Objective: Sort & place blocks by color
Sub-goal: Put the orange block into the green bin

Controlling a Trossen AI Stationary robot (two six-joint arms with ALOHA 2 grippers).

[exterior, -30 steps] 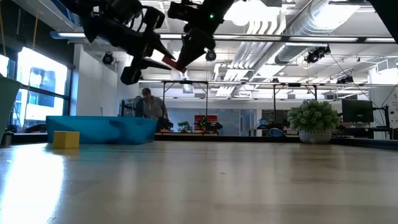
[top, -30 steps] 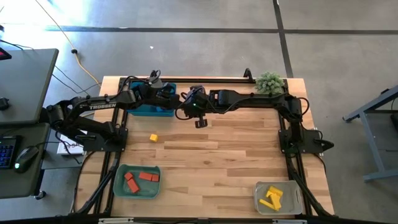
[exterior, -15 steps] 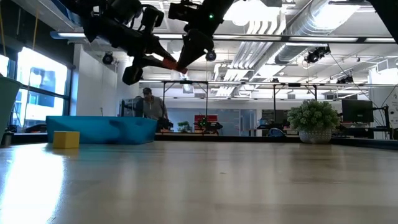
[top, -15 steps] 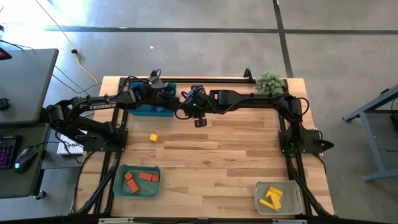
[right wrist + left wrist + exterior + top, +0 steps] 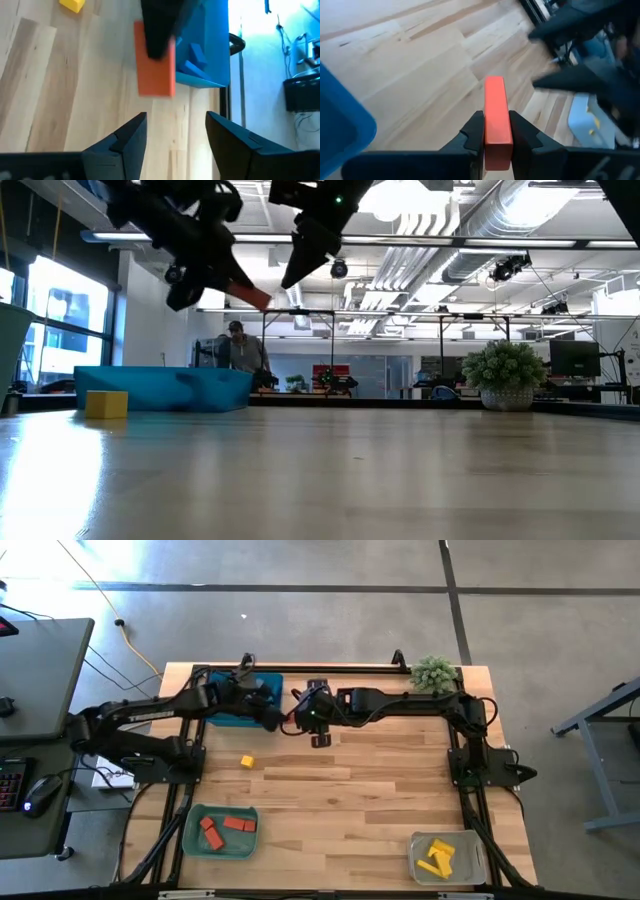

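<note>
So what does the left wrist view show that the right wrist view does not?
Only the left wrist view shows the clear bin with yellow pieces. Only the right wrist view shows the loose yellow block and blue blocks inside the blue bin. Both show the red-orange block, the blue bin and the wooden table.

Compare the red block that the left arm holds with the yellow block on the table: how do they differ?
The red block is a long bar; the yellow block is a small cube. The red block is lifted above the table, clamped in the left end effector, while the yellow block rests loose on the wood with nothing touching it. The red block hangs near the blue bin; the yellow block lies nearer the table's middle. Both are plain solid-coloured pieces not yet in a bin.
</note>
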